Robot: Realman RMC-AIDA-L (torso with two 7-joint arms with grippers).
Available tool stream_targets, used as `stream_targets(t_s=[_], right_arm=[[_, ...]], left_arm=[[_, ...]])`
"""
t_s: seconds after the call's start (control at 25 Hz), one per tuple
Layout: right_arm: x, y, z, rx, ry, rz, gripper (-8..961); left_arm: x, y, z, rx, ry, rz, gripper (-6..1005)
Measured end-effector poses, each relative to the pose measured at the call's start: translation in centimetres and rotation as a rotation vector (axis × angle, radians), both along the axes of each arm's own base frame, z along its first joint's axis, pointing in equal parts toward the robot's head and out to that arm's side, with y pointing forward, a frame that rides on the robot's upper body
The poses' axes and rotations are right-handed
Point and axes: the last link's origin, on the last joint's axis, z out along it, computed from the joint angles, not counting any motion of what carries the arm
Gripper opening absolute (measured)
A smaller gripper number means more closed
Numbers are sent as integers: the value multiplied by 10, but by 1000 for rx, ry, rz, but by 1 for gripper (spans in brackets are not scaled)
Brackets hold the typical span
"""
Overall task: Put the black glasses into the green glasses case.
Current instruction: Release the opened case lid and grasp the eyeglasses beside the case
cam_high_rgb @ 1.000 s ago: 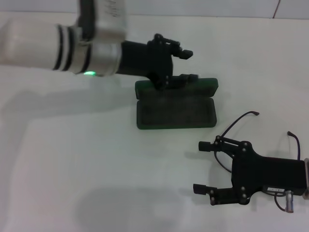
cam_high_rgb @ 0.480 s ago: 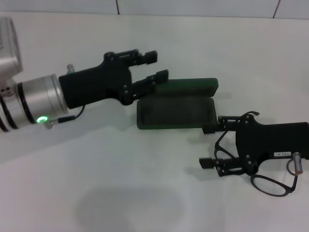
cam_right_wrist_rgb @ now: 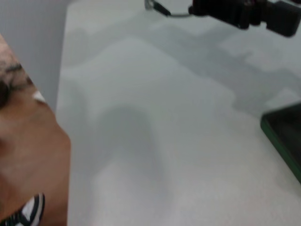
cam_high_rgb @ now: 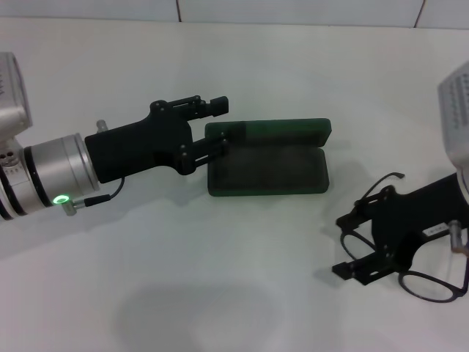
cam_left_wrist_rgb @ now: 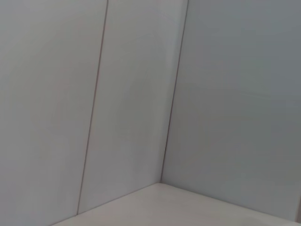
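While case [cam_high_rgb: 267, 158] lies open:
Left gripper [cam_high_rgb: 218, 125]: parted, at its left end.
Right gripper [cam_high_rgb: 349, 245]: open, over glasses [cam_high_rgb: 410, 260].

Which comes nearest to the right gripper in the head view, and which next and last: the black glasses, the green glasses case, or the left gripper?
Nearest to the right gripper first:
1. The black glasses, right at the gripper, on the table's right side.
2. The green glasses case, lying open mid-table, to its left and farther back.
3. The left gripper, at the case's far left end.
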Motion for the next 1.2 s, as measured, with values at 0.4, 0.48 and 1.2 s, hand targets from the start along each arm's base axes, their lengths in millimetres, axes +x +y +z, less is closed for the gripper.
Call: stream_targets(t_s=[0.4,0.48,1.2], right_arm=[[-36,13,11,33,-118,50,728],[-40,14,13,46,-112,62,725],[-12,-7,38,-10,-340,-12,694]], left_arm=[[6,4,-7,-22,14,-5,521],[7,5,-8,-22,14,-4,521],[8,12,-5,-55,29,14,520]])
